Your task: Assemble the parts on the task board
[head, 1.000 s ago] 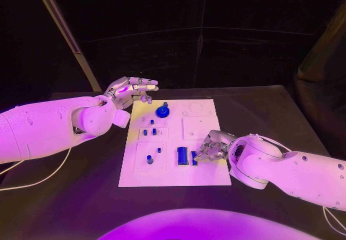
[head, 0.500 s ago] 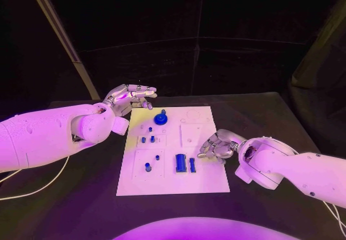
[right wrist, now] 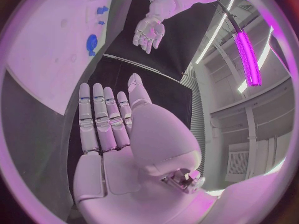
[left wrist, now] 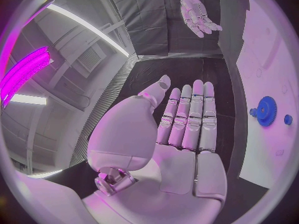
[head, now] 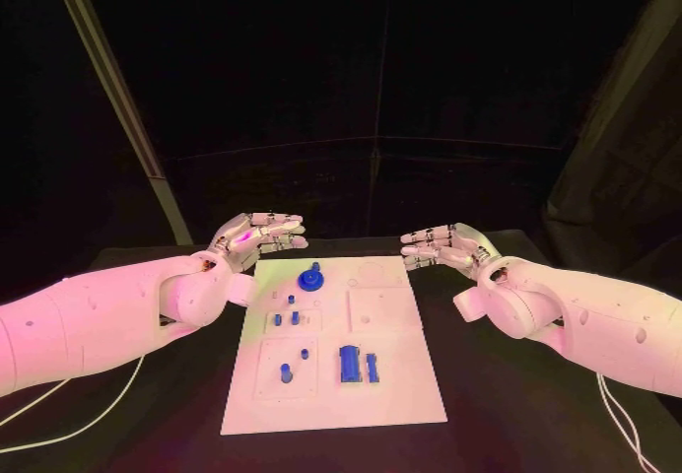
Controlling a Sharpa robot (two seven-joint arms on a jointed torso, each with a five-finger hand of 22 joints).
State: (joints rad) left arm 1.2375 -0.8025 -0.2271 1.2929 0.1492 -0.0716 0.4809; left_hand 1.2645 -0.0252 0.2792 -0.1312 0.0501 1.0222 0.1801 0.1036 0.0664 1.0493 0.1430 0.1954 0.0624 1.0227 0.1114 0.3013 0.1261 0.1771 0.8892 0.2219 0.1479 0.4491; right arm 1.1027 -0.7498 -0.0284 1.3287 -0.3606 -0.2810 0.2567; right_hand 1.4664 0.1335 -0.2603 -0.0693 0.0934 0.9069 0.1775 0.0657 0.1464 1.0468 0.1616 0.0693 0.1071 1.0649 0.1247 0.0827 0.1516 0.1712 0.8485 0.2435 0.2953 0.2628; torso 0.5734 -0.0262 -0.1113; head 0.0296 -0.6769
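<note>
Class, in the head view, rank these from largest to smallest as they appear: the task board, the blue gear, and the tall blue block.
1. task board
2. and 3. tall blue block and blue gear: these look alike; the block lies nearer the camera, so I leave them unranked.

Table [head: 511, 394]: black, seen from above.
Task board [head: 383, 384]: white plate lying flat in the middle of the table.
Parts: a blue gear-shaped piece [head: 311, 281] near the far end; small blue pegs [head: 286, 318] at mid-board; a blue block [head: 348, 364] and a slim blue bar [head: 373, 368] side by side nearer the robot.
Left hand [head: 256, 236]: raised beyond the board's far left corner, fingers extended, holding nothing.
Right hand [head: 443, 243]: raised beyond the far right corner, fingers extended, holding nothing.
</note>
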